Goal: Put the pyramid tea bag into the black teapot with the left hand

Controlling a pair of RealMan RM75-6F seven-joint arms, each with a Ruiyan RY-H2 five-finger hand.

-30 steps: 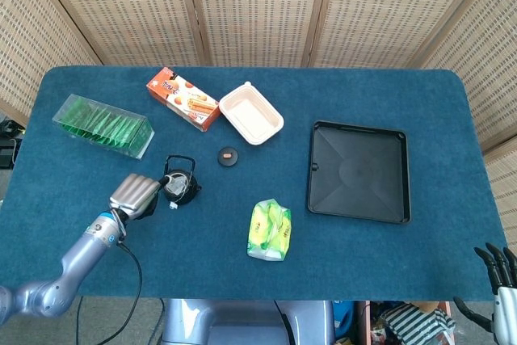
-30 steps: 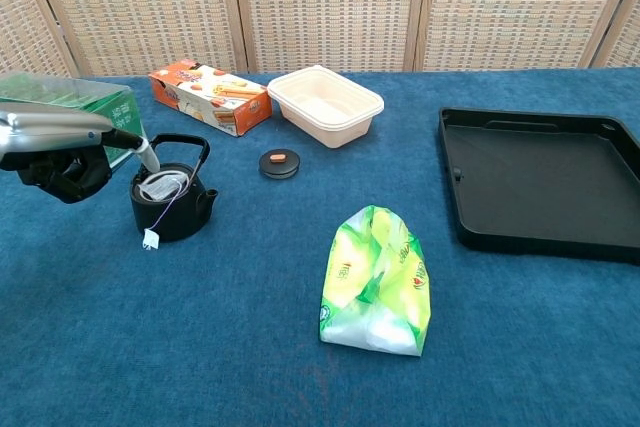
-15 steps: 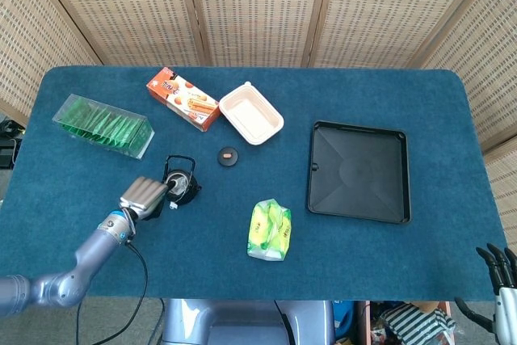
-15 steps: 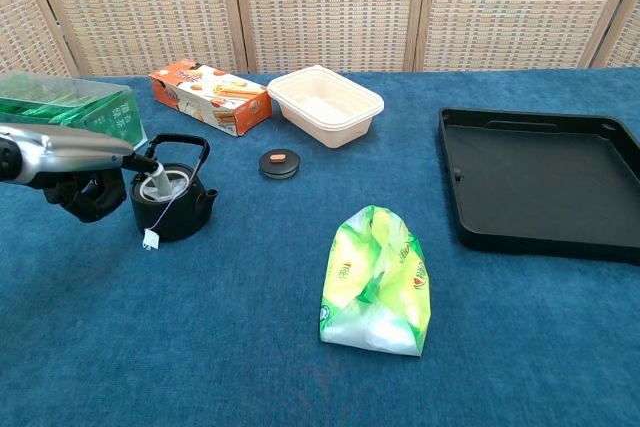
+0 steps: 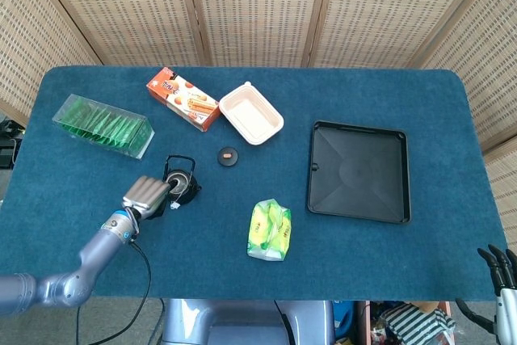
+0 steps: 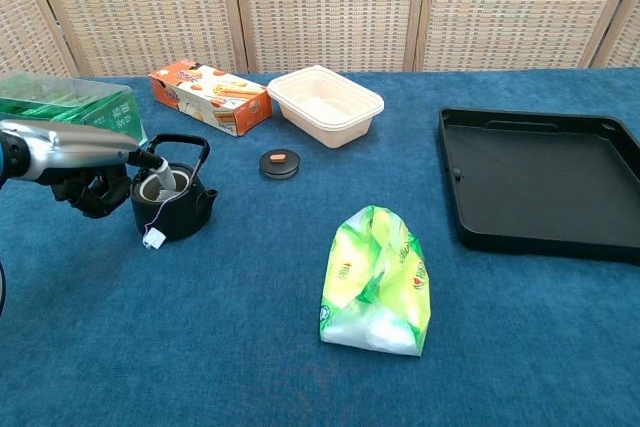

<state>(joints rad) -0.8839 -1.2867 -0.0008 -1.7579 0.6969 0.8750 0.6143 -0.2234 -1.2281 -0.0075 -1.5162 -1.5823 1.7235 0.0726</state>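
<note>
The black teapot [image 5: 183, 188] [image 6: 180, 211] stands lidless at the table's left front. My left hand [image 5: 146, 194] [image 6: 84, 160] is just to the left of it, fingertips over the opening. One of them pushes the white pyramid tea bag [image 6: 161, 180] down inside the pot. The bag's string runs over the rim to a small white tag [image 6: 152, 239] [image 5: 174, 205] lying on the cloth beside the pot. My right hand [image 5: 501, 272] shows only at the bottom right corner of the head view, off the table, fingers apart and holding nothing.
The teapot's lid [image 5: 229, 155] [image 6: 279, 162] lies right of the pot. Behind are an orange snack box [image 5: 184, 98] [image 6: 210, 95], a white food container [image 5: 251, 113] [image 6: 325, 104] and a clear box of green packets [image 5: 103, 125]. A green bag [image 6: 378, 282] and a black tray [image 6: 540, 182] lie to the right.
My left hand has moved down slightly and pushed the tea bag deeper into the pot. The tag has shifted slightly on the cloth.
</note>
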